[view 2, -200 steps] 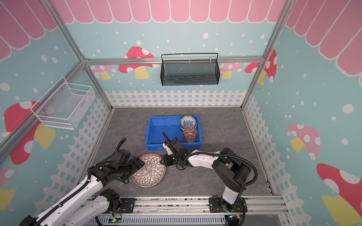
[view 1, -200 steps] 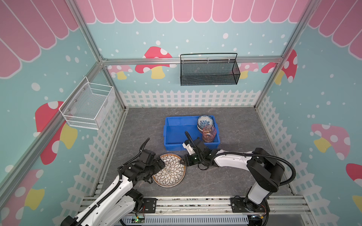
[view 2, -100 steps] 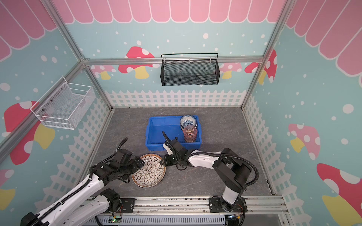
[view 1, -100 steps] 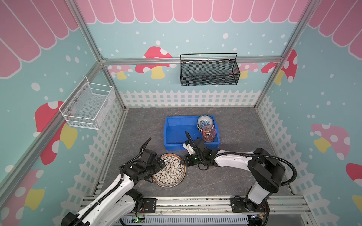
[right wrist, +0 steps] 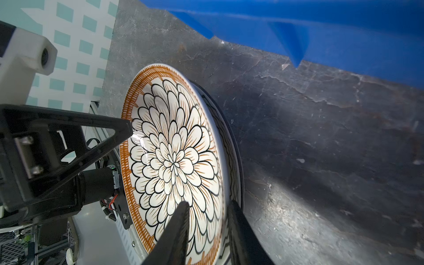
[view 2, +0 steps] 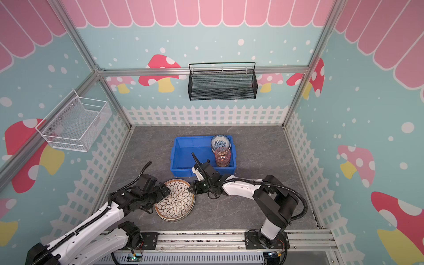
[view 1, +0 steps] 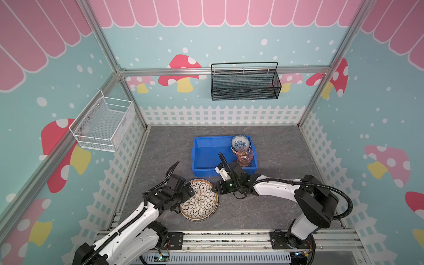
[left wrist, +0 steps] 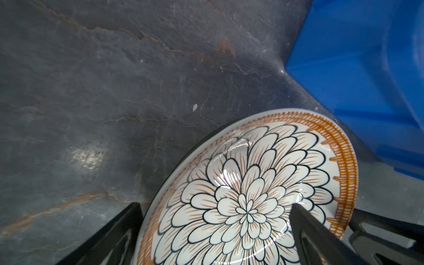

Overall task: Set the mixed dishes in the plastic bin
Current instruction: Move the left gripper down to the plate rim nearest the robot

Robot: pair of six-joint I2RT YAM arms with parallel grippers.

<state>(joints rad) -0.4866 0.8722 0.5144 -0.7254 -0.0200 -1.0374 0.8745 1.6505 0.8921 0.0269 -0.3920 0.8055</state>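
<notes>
— How far along are we?
— Bowls and a pink cup sit in the right end of the bin. The flower plate lies on the table, lower centre, just below the bin, atop another plate.
— And the arms?
— Both are low and reach inward. The right end effector pinches the flower plate's rim. The left end effector is spread wide across the opposite edge.

Slate tabletop: blue bin, plate stack
</notes>
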